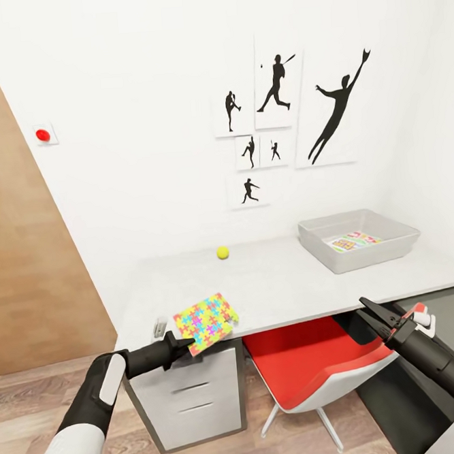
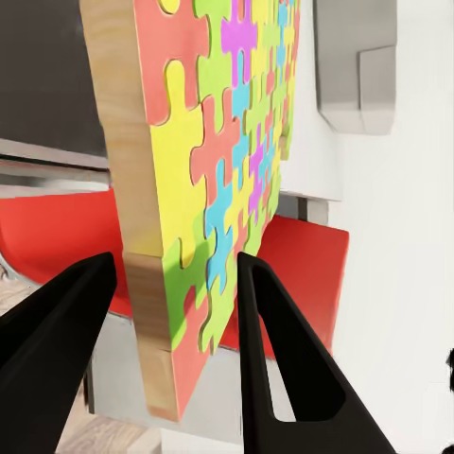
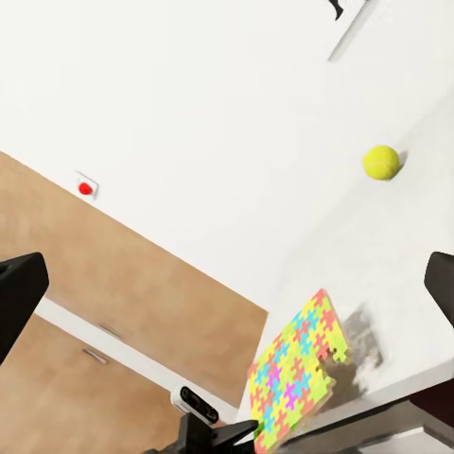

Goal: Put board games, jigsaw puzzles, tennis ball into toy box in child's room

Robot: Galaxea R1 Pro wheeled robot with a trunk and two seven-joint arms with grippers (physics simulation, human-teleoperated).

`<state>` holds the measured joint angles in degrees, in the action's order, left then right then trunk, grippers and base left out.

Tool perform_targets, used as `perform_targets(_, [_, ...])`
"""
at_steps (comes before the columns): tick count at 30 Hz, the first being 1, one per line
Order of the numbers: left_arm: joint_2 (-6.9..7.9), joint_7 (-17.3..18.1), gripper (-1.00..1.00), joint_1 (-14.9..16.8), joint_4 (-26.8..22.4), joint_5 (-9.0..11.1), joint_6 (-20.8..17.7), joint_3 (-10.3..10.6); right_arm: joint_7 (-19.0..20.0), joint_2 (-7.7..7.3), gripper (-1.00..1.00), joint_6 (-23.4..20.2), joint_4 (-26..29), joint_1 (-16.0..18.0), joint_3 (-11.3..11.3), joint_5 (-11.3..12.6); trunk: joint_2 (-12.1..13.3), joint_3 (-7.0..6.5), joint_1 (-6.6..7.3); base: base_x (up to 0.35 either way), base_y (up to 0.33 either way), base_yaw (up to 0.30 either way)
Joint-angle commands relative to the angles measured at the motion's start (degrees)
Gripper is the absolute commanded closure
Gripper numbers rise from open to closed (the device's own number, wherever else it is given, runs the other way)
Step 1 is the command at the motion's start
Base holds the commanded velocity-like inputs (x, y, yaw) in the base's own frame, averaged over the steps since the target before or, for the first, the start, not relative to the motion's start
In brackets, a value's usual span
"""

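Light was bright & even on my feeds, no clear source. White wall (image 1: 141, 90) nearly blown out, upper frame. Soft shadow lay under the table (image 1: 279, 277) edge, lower centre. Renders slightly soft; left wrist close-up of the jigsaw puzzle (image 2: 213, 189) stayed fairly sharp.
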<state>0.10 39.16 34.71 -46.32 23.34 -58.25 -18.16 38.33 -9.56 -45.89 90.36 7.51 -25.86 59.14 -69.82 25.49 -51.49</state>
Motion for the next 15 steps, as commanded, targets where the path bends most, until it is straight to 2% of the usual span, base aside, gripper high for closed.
perform_targets(1, [-0.02, 0.38, 1.00, 0.22, 0.01, -0.53, -0.46, -0.11, 0.07, 0.01, -1.00, -0.34, 0.00, 0.05, -0.07, 0.10, 0.38, -0.12, 0.23, 0.000, 0.000, 0.000])
perform_targets(6, [0.22, 0.45, 1.00, 1.35, 0.00, -0.55, -1.75, 0.23, 0.07, 0.06, -1.00, -0.34, 0.00, 0.05, -0.04, 0.10, 2.38, -1.02, 1.32, 0.000, 0.000, 0.000])
perform_targets(9, [1.16, 0.53, 1.00, 2.67, 0.05, -0.57, -1.75, 0.48, 0.07, 0.02, -1.00, -0.34, 0.00, 0.05, -0.06, 0.10, 3.59, -1.56, 1.98, 0.000, 0.000, 0.000])
perform_targets(12, [2.68, 0.63, 1.00, 3.26, 0.08, -0.57, -1.75, 0.55, 0.07, 0.05, -1.00, -0.34, 0.00, 0.05, -0.07, 0.10, 4.79, -2.10, 2.64, 0.000, 0.000, 0.000])
perform_targets(15, [5.60, 2.32, 1.00, 3.82, 0.07, -0.56, -1.75, 0.57, 0.07, 0.06, -1.00, -0.34, 0.00, 0.05, -0.05, 0.10, 5.99, -2.64, 3.30, 0.000, 0.000, 0.000])
